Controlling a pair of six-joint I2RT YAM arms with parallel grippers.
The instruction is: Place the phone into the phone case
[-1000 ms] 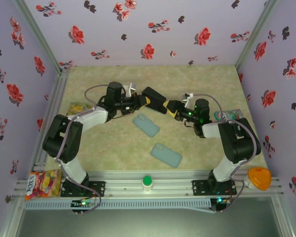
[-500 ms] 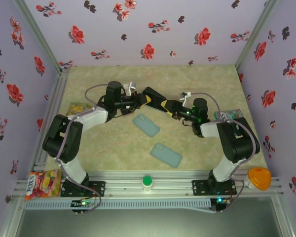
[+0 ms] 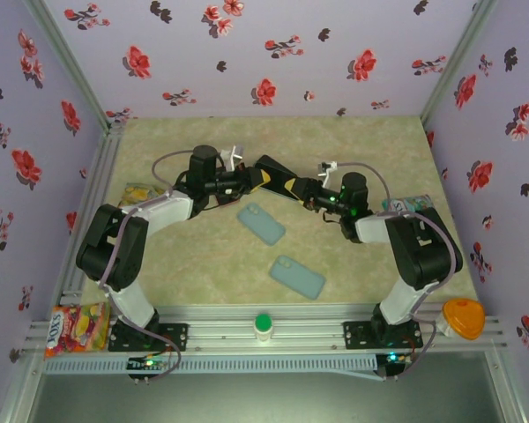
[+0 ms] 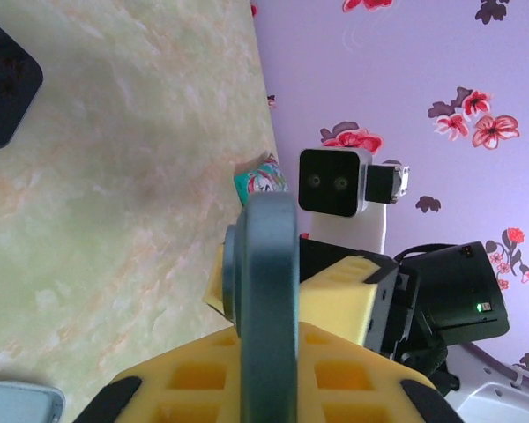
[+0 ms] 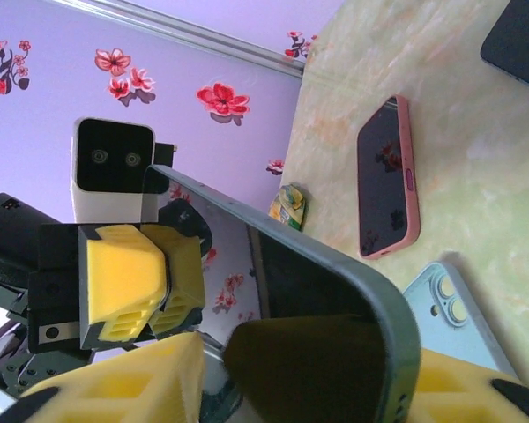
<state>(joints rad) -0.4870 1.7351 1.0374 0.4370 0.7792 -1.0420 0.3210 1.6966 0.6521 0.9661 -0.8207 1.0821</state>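
A phone [image 3: 275, 169] with a dark screen hangs in the air at the back middle of the table. A thick grey-green rim that looks like a phone case [image 5: 397, 317] runs round it. My left gripper [image 3: 257, 179] is shut on one end, and the phone [image 4: 266, 291] stands edge-on between its yellow fingers [image 4: 194, 383]. My right gripper [image 3: 301, 188] straddles the other end. One of its fingers [image 5: 115, 379] stands a thin gap off the screen [image 5: 335, 273]; the other lies behind the rim.
Two light blue phone-shaped pieces [image 3: 261, 223] [image 3: 298, 277] lie back up on the table below the grippers. A pink-rimmed phone [image 5: 388, 176] lies beneath the arms. Snack packets [image 3: 137, 192] [image 3: 407, 204] sit near both side walls. A green cap [image 3: 263, 324] stands on the front rail.
My right gripper has moved left onto the free end of the phone and its jaws have narrowed around it. The left gripper has kept its grip and place.
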